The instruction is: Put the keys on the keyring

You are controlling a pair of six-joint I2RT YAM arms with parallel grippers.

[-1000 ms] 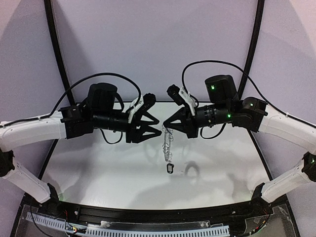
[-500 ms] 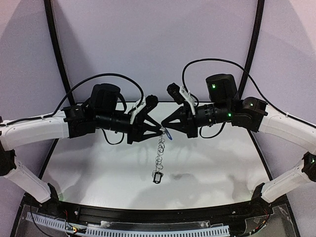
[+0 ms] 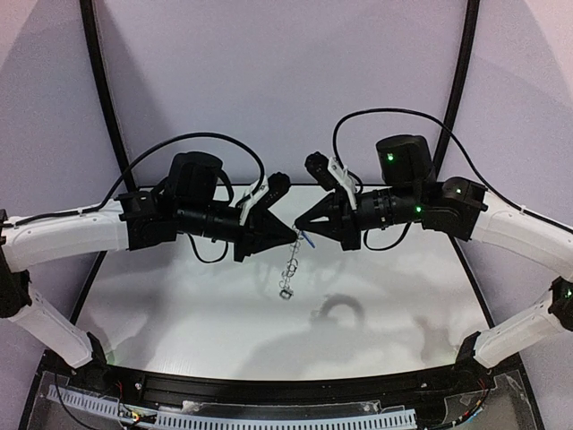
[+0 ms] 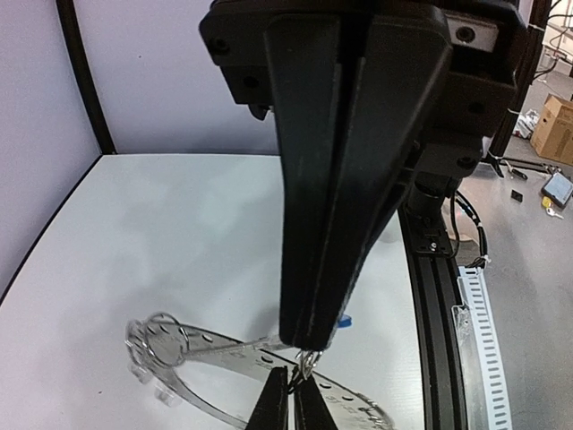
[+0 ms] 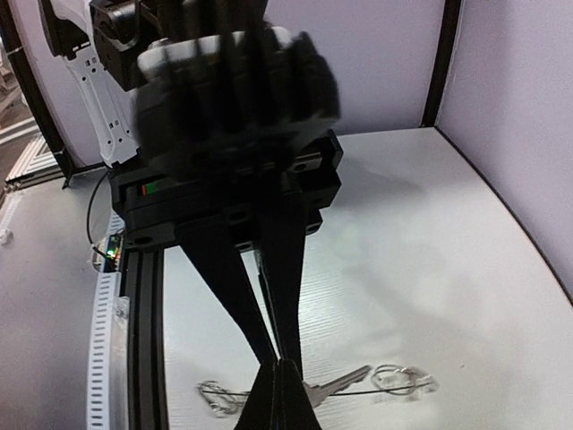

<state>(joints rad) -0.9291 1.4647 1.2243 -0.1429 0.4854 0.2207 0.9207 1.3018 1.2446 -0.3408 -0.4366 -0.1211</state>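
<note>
In the centre of the top view, the left gripper (image 3: 287, 235) and right gripper (image 3: 305, 232) meet tip to tip, both fully closed. The left seems to pinch the keyring (image 3: 287, 269), which hangs edge-on just below, to steady it. The right seems to hold up the keyring too, with the blue-tagged key (image 3: 307, 240) hanging at its tip.

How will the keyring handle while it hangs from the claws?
Probably rigid: the keyring shows an unbent flat arc. Likely to swing, since left claw and right claw pinch one rim spot. Its wire clips look loose, may snag.
</note>
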